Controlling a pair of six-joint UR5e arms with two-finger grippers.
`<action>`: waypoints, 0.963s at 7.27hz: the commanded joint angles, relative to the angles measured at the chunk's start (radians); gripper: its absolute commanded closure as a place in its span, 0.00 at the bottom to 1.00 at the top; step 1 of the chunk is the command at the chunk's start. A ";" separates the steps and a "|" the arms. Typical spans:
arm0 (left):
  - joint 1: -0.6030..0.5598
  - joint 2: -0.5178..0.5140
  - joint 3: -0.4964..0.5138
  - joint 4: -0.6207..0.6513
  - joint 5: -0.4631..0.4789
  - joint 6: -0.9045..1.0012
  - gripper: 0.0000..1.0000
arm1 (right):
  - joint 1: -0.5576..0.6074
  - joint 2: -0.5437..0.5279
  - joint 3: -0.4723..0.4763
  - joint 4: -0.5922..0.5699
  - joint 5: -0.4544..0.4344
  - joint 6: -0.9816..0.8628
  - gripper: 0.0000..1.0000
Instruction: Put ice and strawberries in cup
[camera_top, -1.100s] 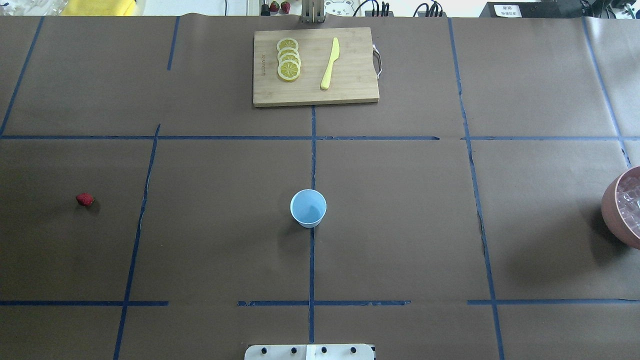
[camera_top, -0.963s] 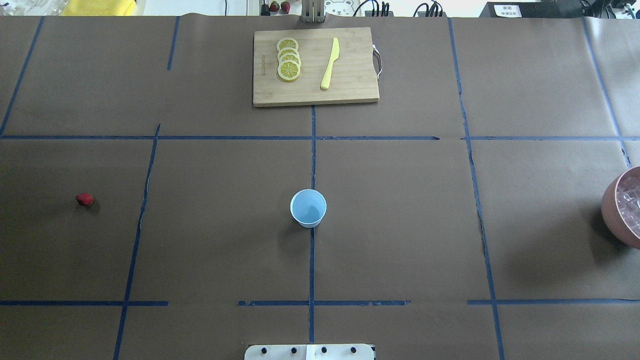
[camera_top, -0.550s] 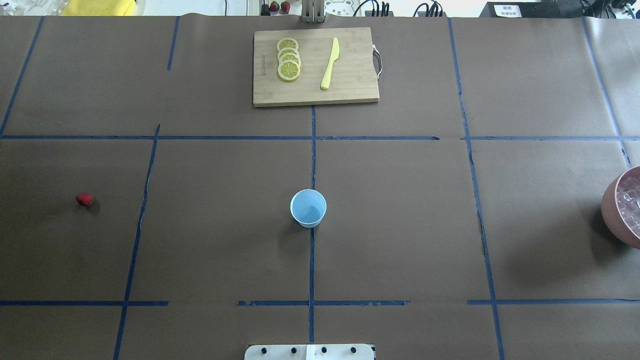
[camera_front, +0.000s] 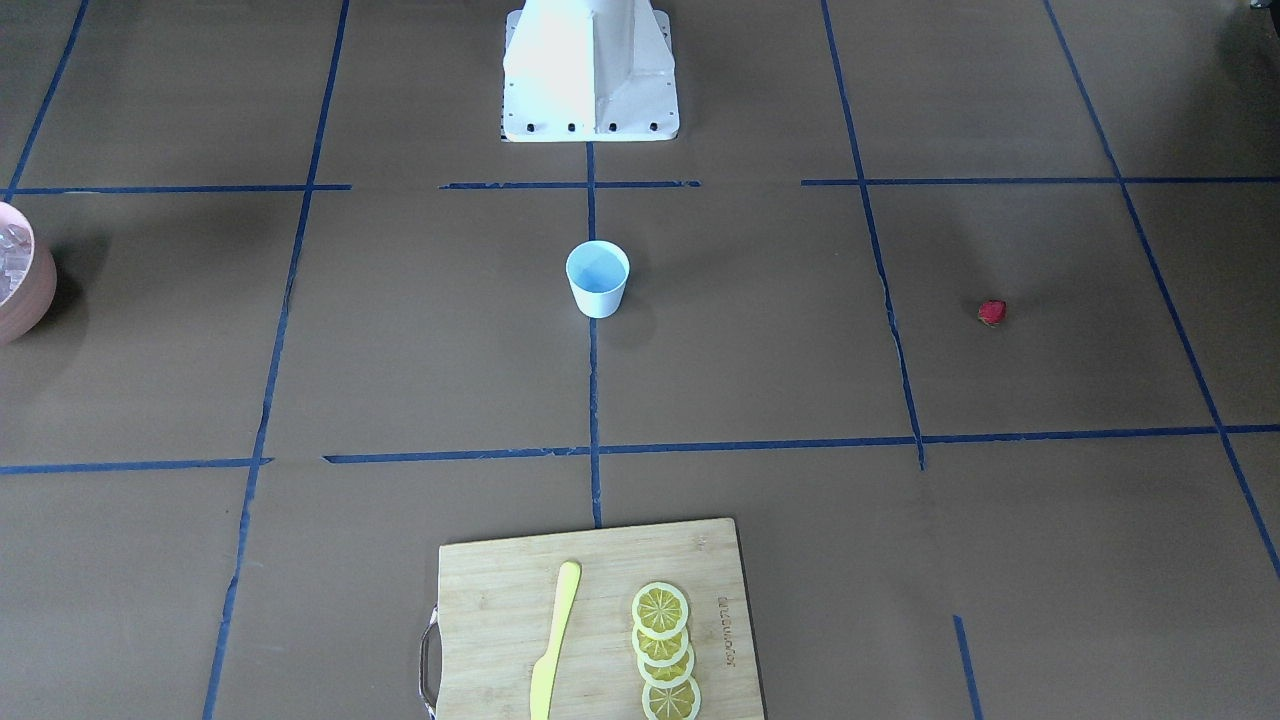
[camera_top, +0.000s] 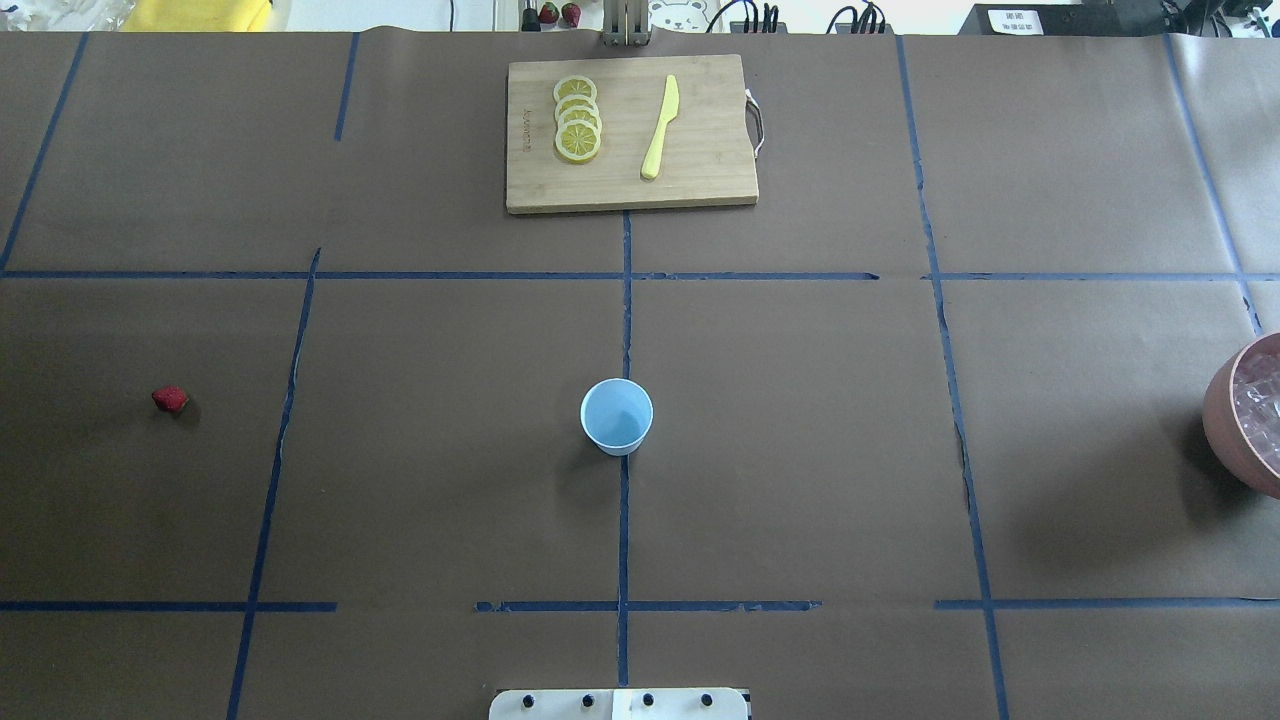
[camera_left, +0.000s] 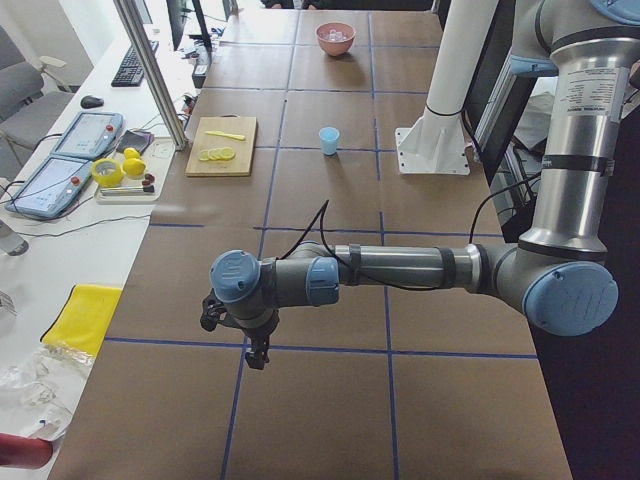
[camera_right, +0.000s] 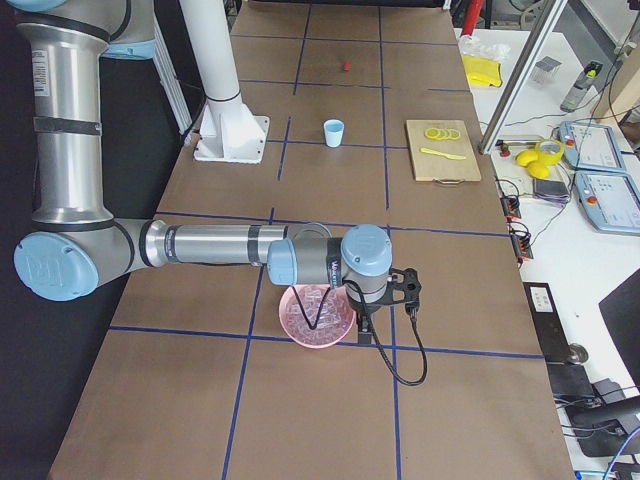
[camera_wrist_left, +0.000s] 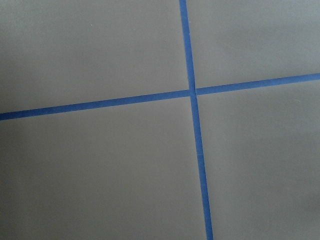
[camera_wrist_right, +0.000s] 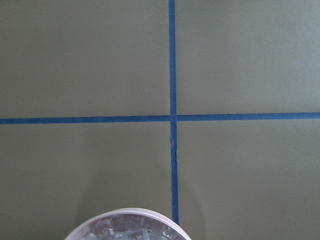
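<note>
- Exterior right view: the right gripper (camera_right: 366, 335) hangs at the rim of the pink bowl (camera_right: 300, 337), with the ice (camera_right: 302, 303) just beside it. Its opening can't be told, but it is empty.
- The cup (camera_right: 334, 132) stands well beyond, seemingly empty.
- The strawberry (camera_right: 346, 66) lies farther still, nearer the left gripper (camera_left: 257, 355), whose jaws are likewise unreadable.

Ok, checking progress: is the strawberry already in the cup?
No, the strawberry lies far from the cup, whose inside looks empty in the overhead view.
</note>
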 joint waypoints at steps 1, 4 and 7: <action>0.000 -0.001 -0.010 -0.021 0.002 -0.001 0.00 | -0.030 -0.004 0.029 0.068 0.020 0.052 0.00; 0.002 -0.001 -0.013 -0.041 0.001 -0.006 0.00 | -0.076 -0.012 0.075 0.071 0.013 0.033 0.01; 0.034 -0.006 -0.011 -0.041 0.011 -0.003 0.00 | -0.157 -0.056 0.125 0.072 -0.057 0.029 0.01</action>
